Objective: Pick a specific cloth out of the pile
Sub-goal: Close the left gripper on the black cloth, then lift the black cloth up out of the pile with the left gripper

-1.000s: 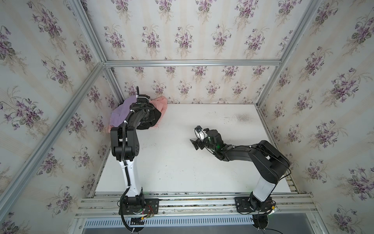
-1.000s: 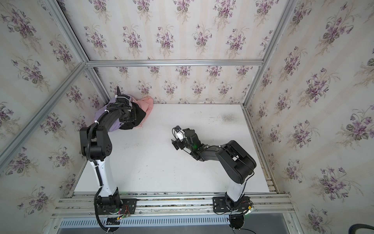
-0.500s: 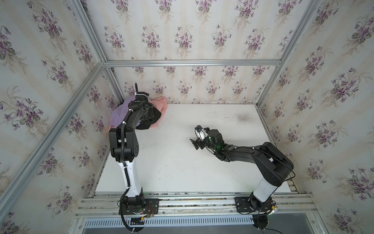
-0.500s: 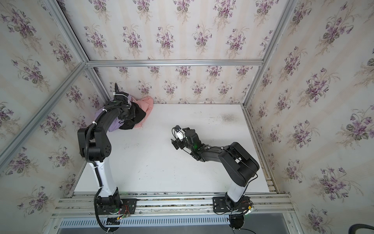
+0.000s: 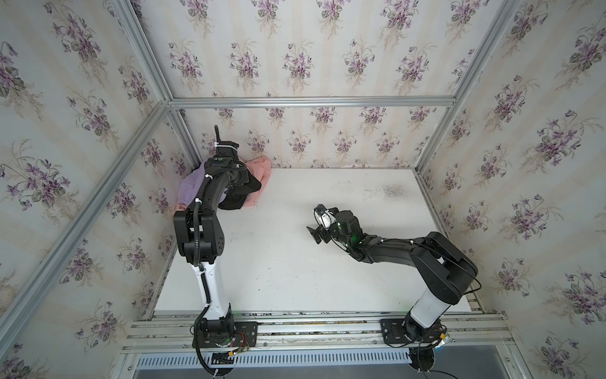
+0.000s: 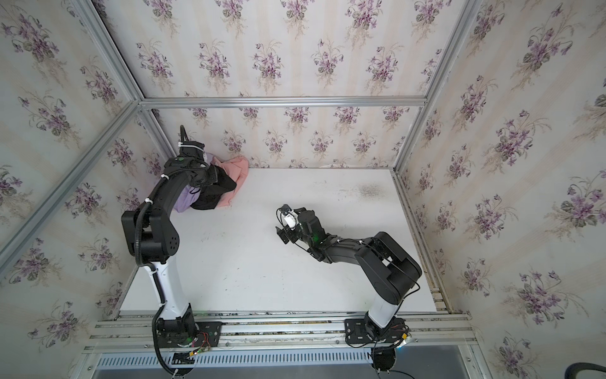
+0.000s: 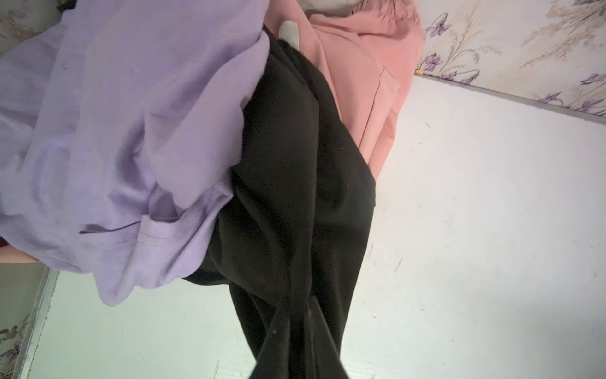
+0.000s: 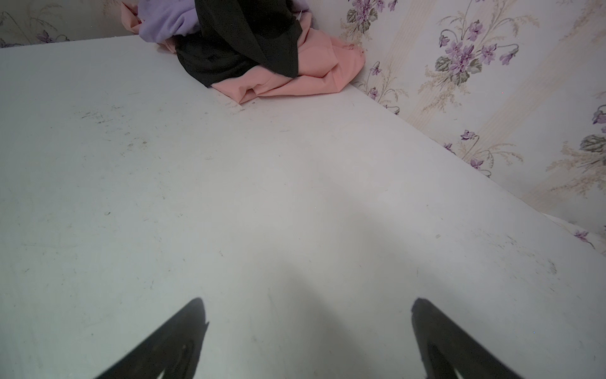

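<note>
The pile sits in the back left corner of the white table (image 5: 295,269). It holds a lilac garment (image 5: 189,190), a salmon-pink one (image 5: 262,168) and the black cloth (image 5: 236,200). My left gripper (image 7: 299,300) is over the pile, shut on a pulled-up fold of the black cloth (image 7: 295,170), which runs taut between lilac (image 7: 131,115) and pink (image 7: 360,65). In both top views the left arm hides part of the pile (image 6: 210,197). My right gripper (image 8: 306,302) hovers open and empty over mid-table (image 5: 315,220), facing the cloth (image 8: 242,42).
Floral wallpaper walls with aluminium frame posts (image 5: 433,137) close in the table on three sides. A dark smudge (image 5: 392,190) marks the back right of the table. Both arm bases stand on the front rail (image 5: 311,328).
The left jaws have closed on the black cloth, and the left wrist has shifted slightly over the pile. The right arm has stayed put.
</note>
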Robot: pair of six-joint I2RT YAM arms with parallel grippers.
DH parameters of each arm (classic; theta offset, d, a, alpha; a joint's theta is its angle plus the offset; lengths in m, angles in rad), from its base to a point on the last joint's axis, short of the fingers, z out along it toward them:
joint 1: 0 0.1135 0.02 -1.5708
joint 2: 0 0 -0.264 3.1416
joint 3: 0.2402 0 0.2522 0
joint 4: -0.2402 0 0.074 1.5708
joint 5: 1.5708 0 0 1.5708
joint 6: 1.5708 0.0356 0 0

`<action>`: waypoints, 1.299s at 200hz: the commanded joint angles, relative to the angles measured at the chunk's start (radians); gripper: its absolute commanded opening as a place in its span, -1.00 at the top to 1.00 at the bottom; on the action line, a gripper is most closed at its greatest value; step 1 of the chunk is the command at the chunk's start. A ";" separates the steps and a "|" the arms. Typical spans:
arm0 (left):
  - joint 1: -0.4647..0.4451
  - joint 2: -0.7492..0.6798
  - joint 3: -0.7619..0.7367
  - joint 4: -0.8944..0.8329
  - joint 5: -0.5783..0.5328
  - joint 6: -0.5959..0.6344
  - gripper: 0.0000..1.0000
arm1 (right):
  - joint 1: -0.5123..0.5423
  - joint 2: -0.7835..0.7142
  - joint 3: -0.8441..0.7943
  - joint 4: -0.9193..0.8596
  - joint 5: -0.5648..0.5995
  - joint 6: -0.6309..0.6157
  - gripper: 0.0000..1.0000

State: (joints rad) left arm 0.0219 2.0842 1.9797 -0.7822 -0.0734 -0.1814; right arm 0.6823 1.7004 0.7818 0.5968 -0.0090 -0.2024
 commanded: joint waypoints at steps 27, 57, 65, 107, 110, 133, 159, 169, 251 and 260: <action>0.001 -0.016 0.065 -0.018 0.030 -0.029 0.78 | 0.013 -0.013 -0.005 0.023 0.026 -0.005 -1.00; 0.001 -0.024 0.109 -0.023 0.043 -0.040 0.78 | 0.020 -0.023 0.011 -0.001 0.029 -0.015 -1.00; 0.001 -0.026 0.117 -0.025 0.044 -0.040 0.78 | 0.023 -0.025 0.012 -0.002 0.030 -0.017 -1.00; 0.001 -0.039 0.133 -0.028 0.037 -0.036 0.77 | 0.036 -0.041 0.000 -0.003 0.045 -0.019 -1.00; 0.001 -0.041 0.134 -0.028 0.037 -0.037 0.78 | 0.037 -0.041 -0.001 -0.003 0.046 -0.018 -1.00; 0.001 -0.048 0.140 -0.028 0.041 -0.035 0.78 | 0.043 -0.048 0.006 -0.014 0.048 -0.023 -1.00; 0.001 -0.053 0.160 -0.031 0.050 -0.038 0.79 | 0.050 -0.048 0.030 -0.034 0.046 -0.031 -1.00; 0.000 -0.056 0.172 -0.032 0.052 -0.038 0.79 | 0.054 -0.048 0.038 -0.039 0.045 -0.035 -1.00; -0.022 -0.126 0.216 -0.037 0.020 -0.004 0.86 | 0.077 -0.029 0.067 -0.046 0.052 -0.038 -1.00; -0.023 -0.131 0.226 -0.037 0.021 -0.004 0.86 | 0.080 -0.027 0.072 -0.050 0.052 -0.038 -1.00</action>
State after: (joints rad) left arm -0.0002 1.9755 2.1822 -0.8436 -0.0483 -0.2005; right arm 0.7567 1.6657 0.8314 0.5373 0.0326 -0.2356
